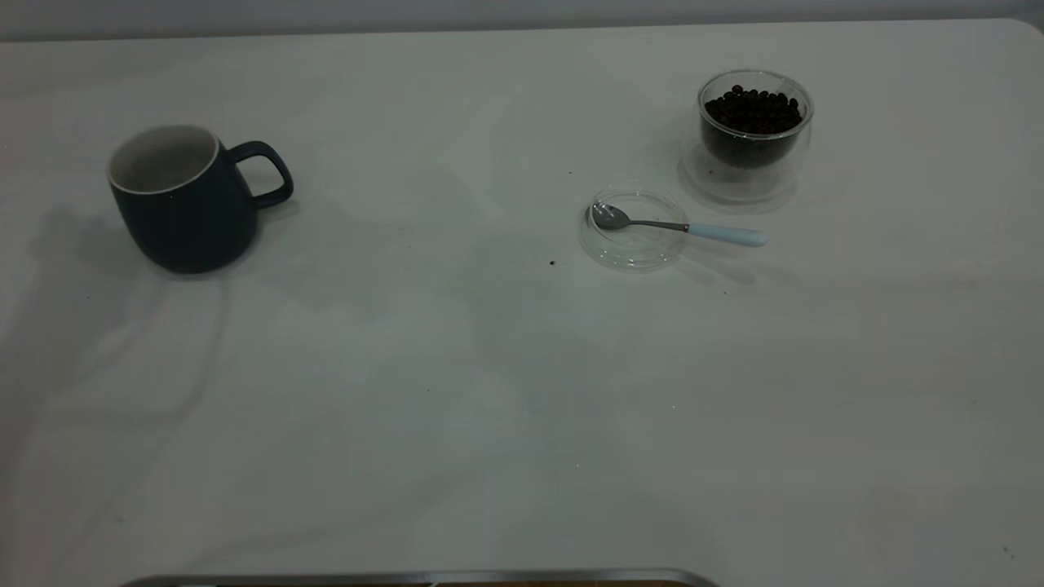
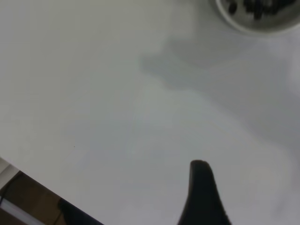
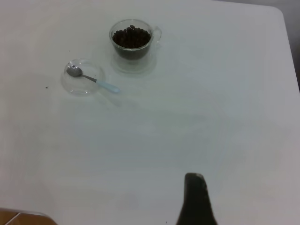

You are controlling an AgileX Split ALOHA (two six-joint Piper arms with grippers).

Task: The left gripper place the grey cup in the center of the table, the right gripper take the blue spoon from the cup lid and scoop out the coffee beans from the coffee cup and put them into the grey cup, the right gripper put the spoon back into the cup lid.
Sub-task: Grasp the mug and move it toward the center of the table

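The grey cup [image 1: 183,204] stands upright and empty at the table's [image 1: 457,391] left, handle to the right. The coffee cup [image 1: 754,134] holds the coffee beans [image 1: 752,110] at the back right. In front of it lies the cup lid [image 1: 636,251] with the blue spoon [image 1: 677,227] across it, bowl in the lid, handle over the right rim. No gripper shows in the exterior view. Only a black tip of my left gripper [image 2: 200,187] shows, over bare table. My right gripper [image 3: 195,192] is far from the coffee cup [image 3: 132,44], lid [image 3: 86,88] and spoon [image 3: 91,79].
A metal-edged strip [image 1: 424,577] runs along the near edge of the exterior view. Tiny dark specks [image 1: 552,262] lie left of the lid. The left wrist view shows a blurred round rim with dark bits [image 2: 258,14] and the table's edge [image 2: 42,187].
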